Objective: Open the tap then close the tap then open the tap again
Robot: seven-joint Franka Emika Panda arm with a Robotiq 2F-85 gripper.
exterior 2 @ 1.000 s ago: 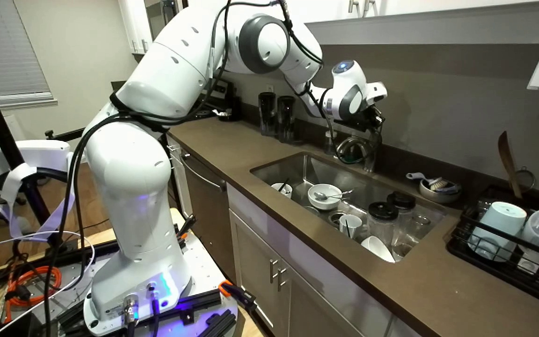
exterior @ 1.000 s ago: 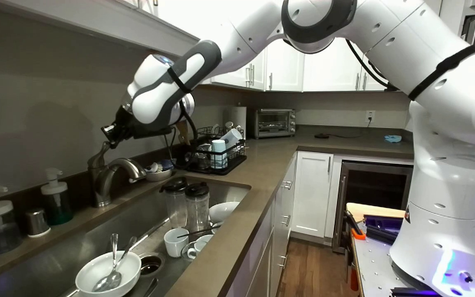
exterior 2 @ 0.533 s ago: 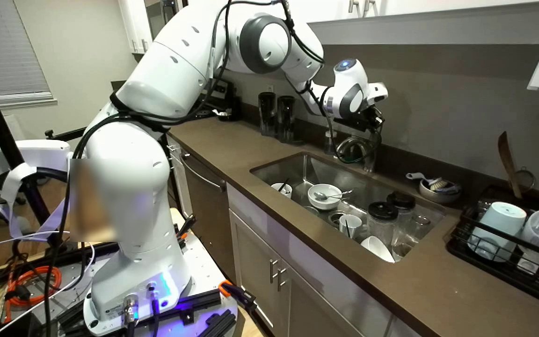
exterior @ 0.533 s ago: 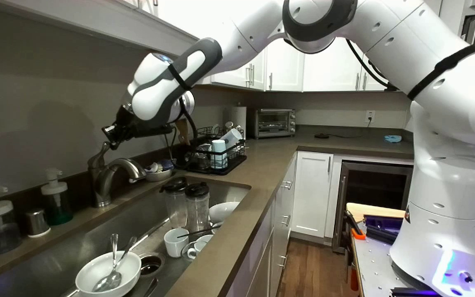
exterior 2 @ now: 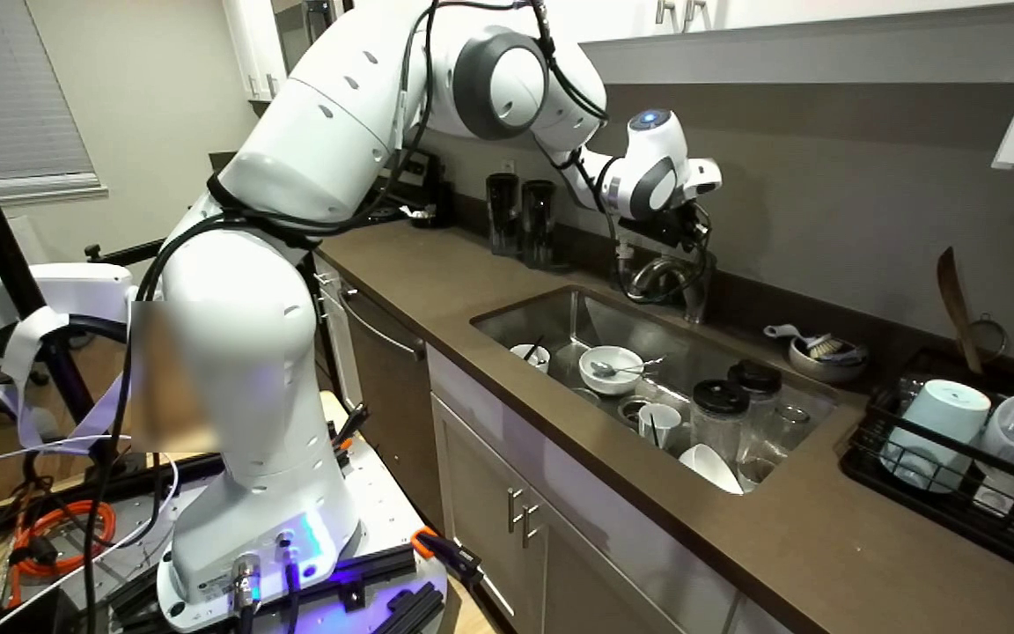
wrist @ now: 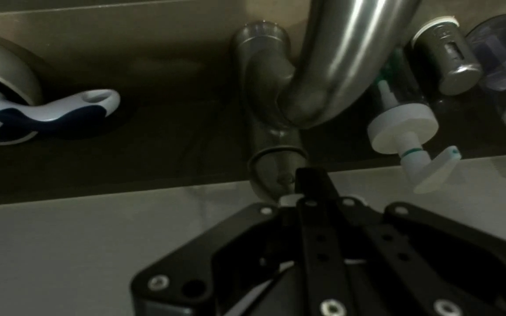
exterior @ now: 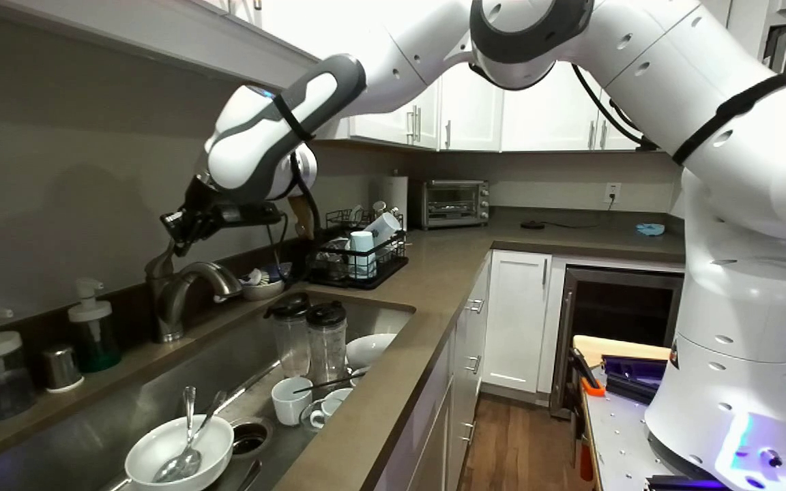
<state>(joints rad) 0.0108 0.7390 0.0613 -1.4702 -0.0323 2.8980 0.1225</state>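
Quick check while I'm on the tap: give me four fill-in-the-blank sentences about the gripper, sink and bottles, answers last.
1. The gripper near the tap has its jaws ____, not open.
2. In both exterior views, two clear lidded bottles stand ____ the sink, not beside it.
3. Their lids are coloured ____.
4. The pump bottles have tops coloured ____.
Missing words: shut; inside; black; white.

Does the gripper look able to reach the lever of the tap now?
Probably yes: the shut gripper is close to the tap's lever, nothing visible between them; whether they touch is unclear.
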